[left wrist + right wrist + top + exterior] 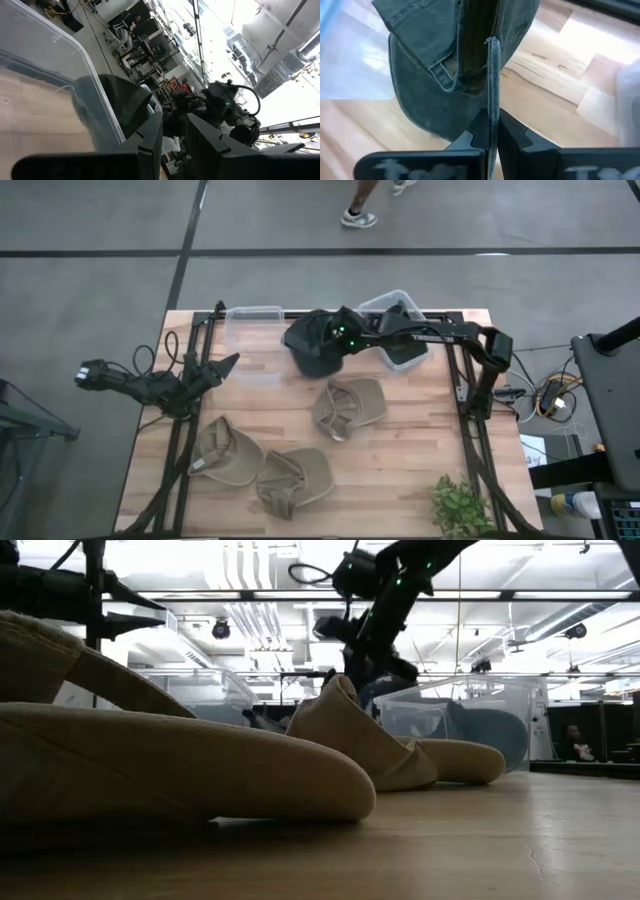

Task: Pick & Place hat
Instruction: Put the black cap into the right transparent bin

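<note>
**Holding a dark hat above the table's far edge**

Spanning the high view, the wooden table (420, 470) carries everything. At its far edge stand two clear bins: one (252, 320) on the left, another (403, 352) on the right with dark cloth inside. Three tan hats lie on the boards: one (350, 406) near the middle, one (226, 452) toward the near left, and one (294, 478) just beside it. A plant (462, 506) sits at the near right corner.

The right arm reaches across from the right side, and its gripper (490, 131) is clenched on the dark hat (318, 343), pinching a fold of its cloth; the hat hangs between the two bins, above the boards. The left gripper (222, 365) waits over the table's left side, near the left bin, its fingers (150, 137) parted with nothing between them.
</note>
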{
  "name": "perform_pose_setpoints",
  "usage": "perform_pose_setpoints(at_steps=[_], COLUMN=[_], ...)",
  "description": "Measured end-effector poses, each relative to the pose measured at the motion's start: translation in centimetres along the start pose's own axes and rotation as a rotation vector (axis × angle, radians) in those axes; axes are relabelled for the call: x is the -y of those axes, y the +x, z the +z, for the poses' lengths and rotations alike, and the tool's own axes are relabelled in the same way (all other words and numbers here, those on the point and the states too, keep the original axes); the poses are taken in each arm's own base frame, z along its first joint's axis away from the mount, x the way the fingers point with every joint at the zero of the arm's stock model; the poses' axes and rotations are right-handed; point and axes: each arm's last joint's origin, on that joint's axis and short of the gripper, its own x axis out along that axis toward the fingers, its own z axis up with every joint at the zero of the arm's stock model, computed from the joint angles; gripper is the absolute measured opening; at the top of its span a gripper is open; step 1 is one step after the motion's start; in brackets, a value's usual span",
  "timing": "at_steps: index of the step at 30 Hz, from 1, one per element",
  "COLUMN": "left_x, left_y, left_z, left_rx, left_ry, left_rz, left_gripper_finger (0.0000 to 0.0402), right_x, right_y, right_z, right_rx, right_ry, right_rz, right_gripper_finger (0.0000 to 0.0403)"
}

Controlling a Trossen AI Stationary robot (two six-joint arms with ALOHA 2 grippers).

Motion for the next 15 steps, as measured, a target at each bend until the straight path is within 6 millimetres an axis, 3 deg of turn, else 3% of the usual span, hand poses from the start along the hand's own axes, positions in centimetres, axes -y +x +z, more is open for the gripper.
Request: perform_pose_setpoints(at_steps=[15], left_x=[0.0], left_y=[0.0], left_z=[0.0], left_rx=[0.000], left_ry=[0.002], left_rz=[0.000], left_gripper_finger=[0.0080], right_x=[0.7], right_y=[-8.7], right_z=[0.4], right_rx=[0.077], right_ry=[-0.001], right_rz=[0.087], right_gripper_finger=[0.0012])
